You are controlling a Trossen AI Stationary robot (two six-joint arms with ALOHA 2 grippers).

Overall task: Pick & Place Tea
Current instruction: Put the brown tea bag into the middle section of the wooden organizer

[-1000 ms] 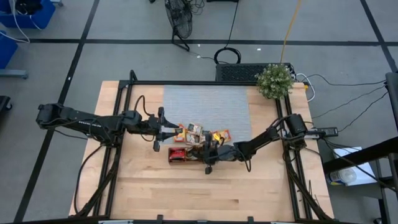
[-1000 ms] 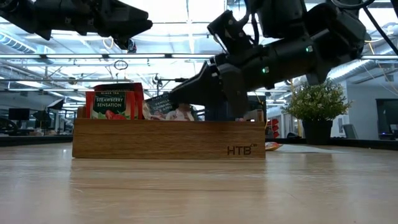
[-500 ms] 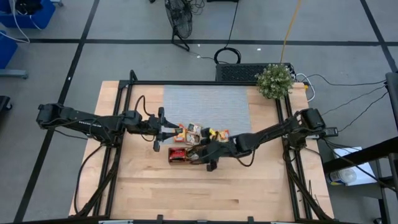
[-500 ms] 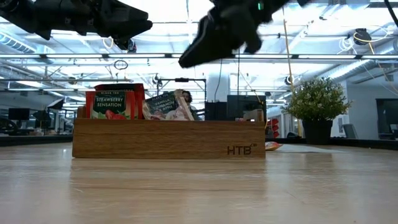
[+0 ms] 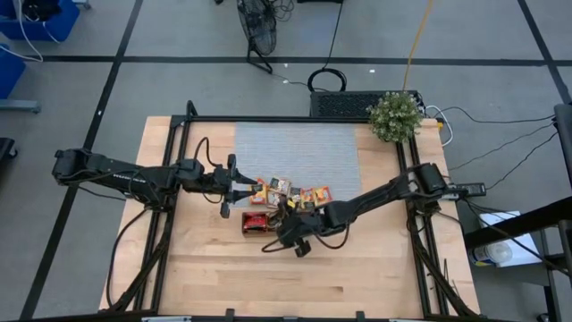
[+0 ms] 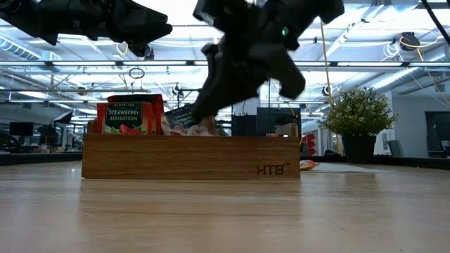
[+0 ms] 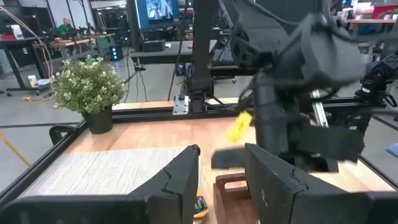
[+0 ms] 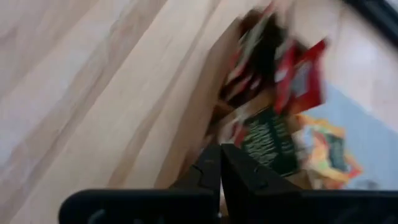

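Fingers pressed together, empty, the right gripper (image 5: 279, 231) hangs over the long brown wooden tray (image 5: 257, 223), where red square tea packets (image 6: 129, 117) stand upright. Left gripper (image 5: 252, 190), parted, hovers beside loose orange-yellow packets (image 5: 315, 194) on the grey mat.

Light is bright and even from above, with soft shadows only. In the low view the ceiling lamps (image 6: 211, 10) give strong glare. The right wrist view is blurred all over.

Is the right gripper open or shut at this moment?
Shut. In the right wrist view the right gripper has its two dark fingers pressed together with nothing visible between them, above the wooden tray.
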